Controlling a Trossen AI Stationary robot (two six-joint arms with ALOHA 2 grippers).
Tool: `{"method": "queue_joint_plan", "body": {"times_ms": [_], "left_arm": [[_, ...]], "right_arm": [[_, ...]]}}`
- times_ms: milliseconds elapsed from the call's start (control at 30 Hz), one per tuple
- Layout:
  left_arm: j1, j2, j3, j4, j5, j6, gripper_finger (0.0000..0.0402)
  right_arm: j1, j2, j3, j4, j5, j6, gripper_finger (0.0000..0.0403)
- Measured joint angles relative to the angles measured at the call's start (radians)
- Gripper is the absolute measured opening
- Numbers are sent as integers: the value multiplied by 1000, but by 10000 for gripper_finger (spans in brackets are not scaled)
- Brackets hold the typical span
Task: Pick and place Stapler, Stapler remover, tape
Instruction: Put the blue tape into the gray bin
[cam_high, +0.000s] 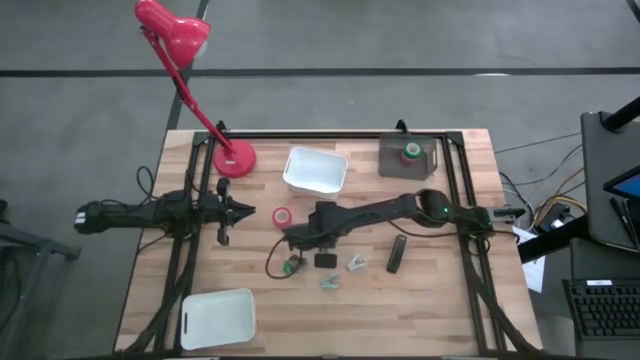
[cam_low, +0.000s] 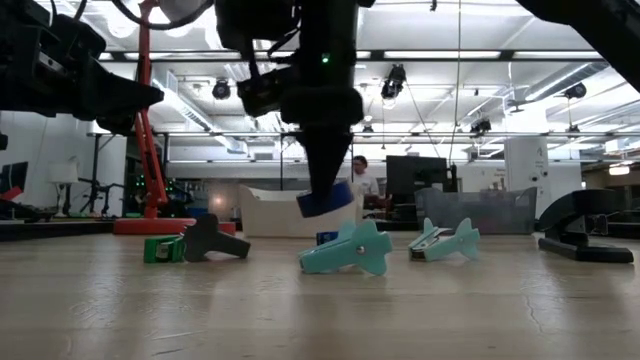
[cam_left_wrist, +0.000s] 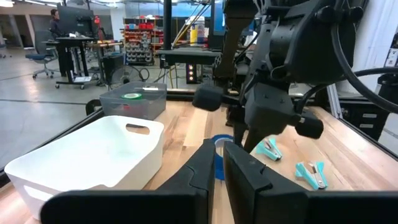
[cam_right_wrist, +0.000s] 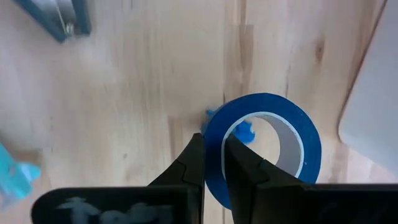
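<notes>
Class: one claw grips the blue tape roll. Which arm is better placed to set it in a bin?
Right: its claw already pinches the blue tape roll above the table, whereas the left claw waits, shut and empty.

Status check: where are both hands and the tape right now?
Right hand shut on blue tape roll, lifted above table centre. Left hand idle, left side, shut and empty. Staple removers beneath, not in the way.

**Materials and finishes at my station**

I see a pale planked wood table (cam_high: 440, 300), matt; a smooth blue tape roll (cam_right_wrist: 264, 149) with white inner liner; a smooth white plastic bin (cam_left_wrist: 93, 155); and a glossy red lamp (cam_high: 175, 30).
</notes>
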Motion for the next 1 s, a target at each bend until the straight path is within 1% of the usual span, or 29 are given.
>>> {"method": "queue_joint_plan", "body": {"times_ms": [267,433,633,1000], "left_arm": [[0,0,0,0,0,0,37],[0,0,0,0,0,0,37],[0,0,0,0,0,0,37],[0,0,0,0,0,0,37]], "right_arm": [[8,-52,-31,-34,47,19,29],[9,-122,-113,-32,59,38,29],[8,-268,-286,4,107,103,29],[-12,-636,-667,234,127,197,29]]}}
